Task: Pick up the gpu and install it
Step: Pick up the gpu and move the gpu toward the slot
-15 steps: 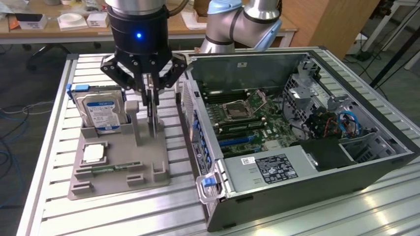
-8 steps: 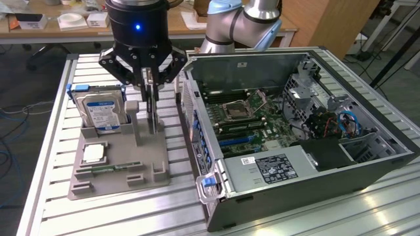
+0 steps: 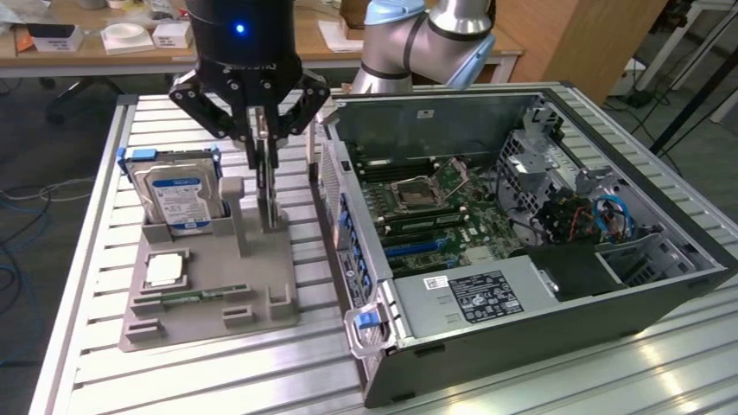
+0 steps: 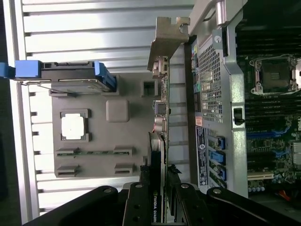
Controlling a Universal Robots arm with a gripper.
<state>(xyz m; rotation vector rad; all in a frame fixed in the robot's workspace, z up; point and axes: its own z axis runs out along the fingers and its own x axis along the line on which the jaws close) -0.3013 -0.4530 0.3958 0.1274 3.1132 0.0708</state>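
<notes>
Slatted metal table (image 3: 81, 346) carries a grey fixture (image 3: 271, 268) and an open computer case (image 3: 519, 346). My gripper (image 3: 264, 156) is clamped on the gpu (image 3: 272, 199), which stands upright on edge over the fixture, at nine o'clock of the case in the exterior view.

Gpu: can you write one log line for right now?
jaws: shut on gpu | gpu: on edge above holder | case: open, no gpu inside

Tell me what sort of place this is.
Probably a robotics lab or workshop: a robot arm's gripper clamps the gpu over a slatted metal table, beside an open computer case, with cluttered desks behind.
</notes>
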